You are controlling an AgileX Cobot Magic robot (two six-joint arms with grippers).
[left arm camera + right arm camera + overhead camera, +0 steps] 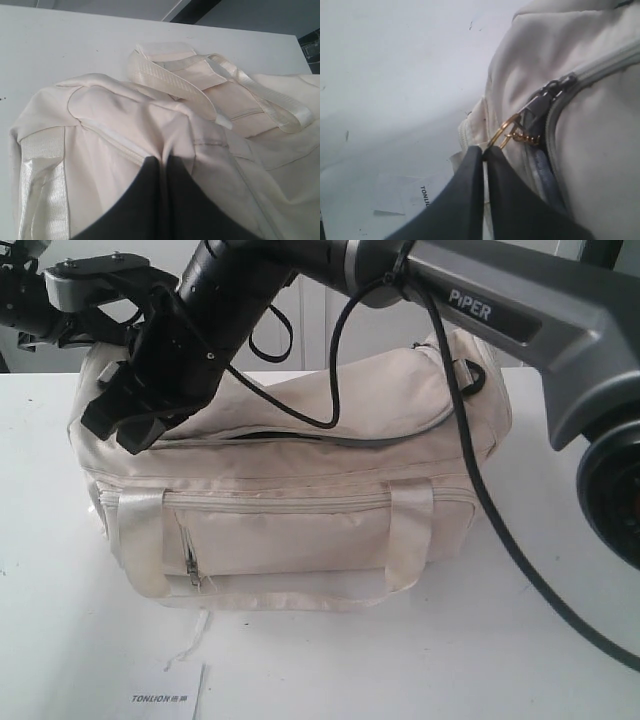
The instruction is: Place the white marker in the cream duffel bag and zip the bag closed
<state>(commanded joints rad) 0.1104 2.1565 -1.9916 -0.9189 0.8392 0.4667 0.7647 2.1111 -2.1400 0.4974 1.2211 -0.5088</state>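
Right arm (pixel 520 320) reaching across, right gripper (pixel 483 149) fingers (pixel 465 200) pinched together, left gripper (pixel 163 159) apparently clamped too

The cream duffel bag (pixel 300 510) sits on the table (pixel 560 640), its top zipper (pixel 270 437) partly open. The right pincer (pixel 122 433) reaches across to the bag's ten o'clock end. A white card (pixel 168 695) lies at seven o'clock.

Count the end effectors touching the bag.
2. The left end effector pinches a fold of the cream duffel bag at one end; the right end effector is shut on the gold zipper pull. Neither is hidden.
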